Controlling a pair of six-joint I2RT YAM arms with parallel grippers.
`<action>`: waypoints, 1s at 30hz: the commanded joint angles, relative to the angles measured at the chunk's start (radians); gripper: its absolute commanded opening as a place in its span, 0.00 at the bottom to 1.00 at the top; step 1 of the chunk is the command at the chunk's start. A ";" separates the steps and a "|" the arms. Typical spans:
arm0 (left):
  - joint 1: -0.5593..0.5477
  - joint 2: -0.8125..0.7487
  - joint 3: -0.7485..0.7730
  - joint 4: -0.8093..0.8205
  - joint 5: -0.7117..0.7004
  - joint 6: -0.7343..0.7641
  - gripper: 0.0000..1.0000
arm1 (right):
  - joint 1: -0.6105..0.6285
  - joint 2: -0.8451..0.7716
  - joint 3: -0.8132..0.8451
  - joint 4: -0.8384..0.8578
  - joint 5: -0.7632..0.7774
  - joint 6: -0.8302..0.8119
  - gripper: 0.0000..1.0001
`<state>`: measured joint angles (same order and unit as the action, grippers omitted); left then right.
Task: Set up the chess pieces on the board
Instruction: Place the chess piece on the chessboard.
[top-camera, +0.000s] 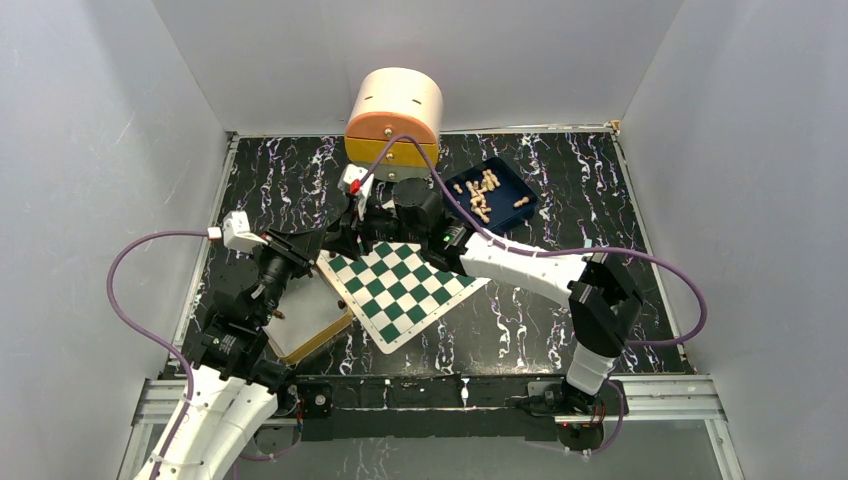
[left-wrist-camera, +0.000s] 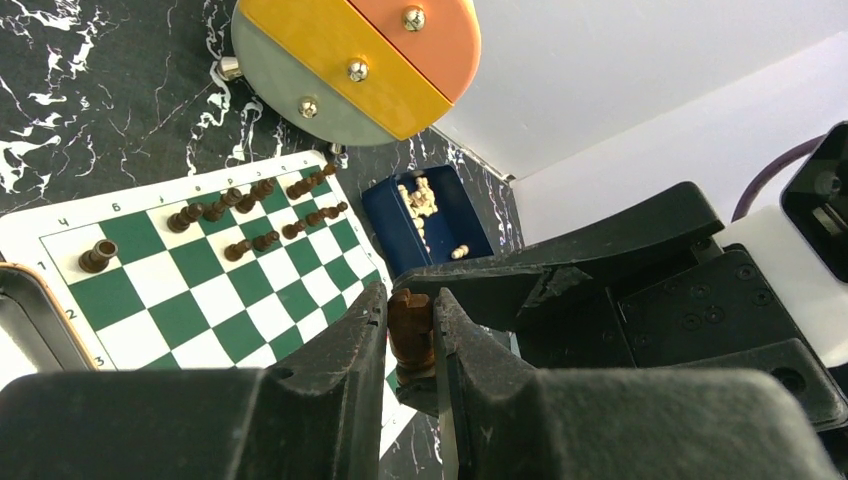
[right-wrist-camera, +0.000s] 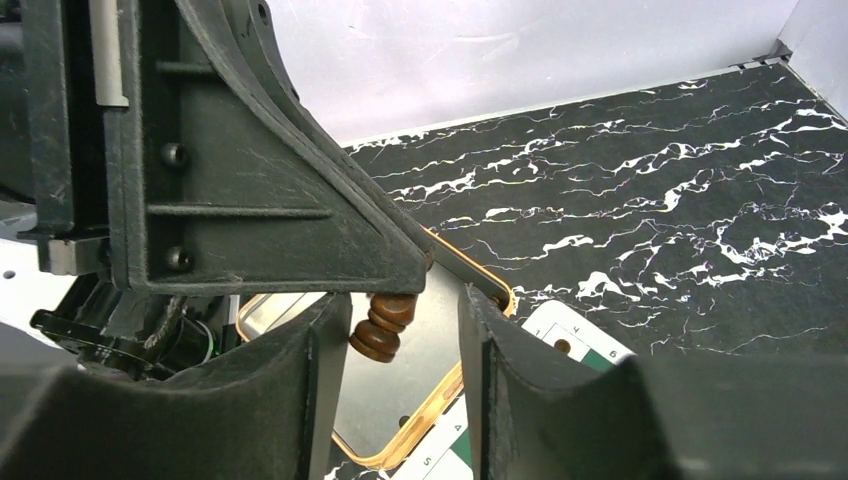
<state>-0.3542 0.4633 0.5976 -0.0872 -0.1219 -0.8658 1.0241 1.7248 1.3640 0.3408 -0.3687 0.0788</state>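
My left gripper (left-wrist-camera: 410, 300) is shut on a dark brown chess piece (left-wrist-camera: 410, 325), holding it by its top above the board's near-left edge. The piece's ringed base (right-wrist-camera: 385, 325) sticks out between the fingers of my right gripper (right-wrist-camera: 403, 298), which stands open around it, with a gap on both sides. The green and white board (top-camera: 400, 290) lies mid-table. Two rows of dark chess pieces (left-wrist-camera: 260, 205) stand along its far edge, and a lone dark piece (left-wrist-camera: 97, 256) stands on a corner square.
A tan-rimmed tray (top-camera: 310, 325) lies left of the board, below both grippers. A blue tray (top-camera: 495, 195) with several pale pieces sits at the back right. A round wooden box (top-camera: 393, 115) stands at the back centre. Grey walls enclose the table.
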 joint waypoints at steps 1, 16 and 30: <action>0.004 0.009 0.008 0.022 0.031 0.006 0.00 | 0.003 0.012 0.064 0.072 -0.013 0.004 0.49; 0.003 0.081 0.145 -0.100 0.188 0.141 0.00 | 0.001 -0.019 -0.005 0.004 -0.067 -0.189 0.16; 0.004 0.295 0.417 -0.413 0.473 0.345 0.00 | -0.016 -0.119 -0.135 -0.006 -0.172 -0.453 0.00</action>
<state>-0.3435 0.7155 0.9241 -0.4469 0.1902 -0.5888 1.0046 1.6279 1.2449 0.3378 -0.5125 -0.2871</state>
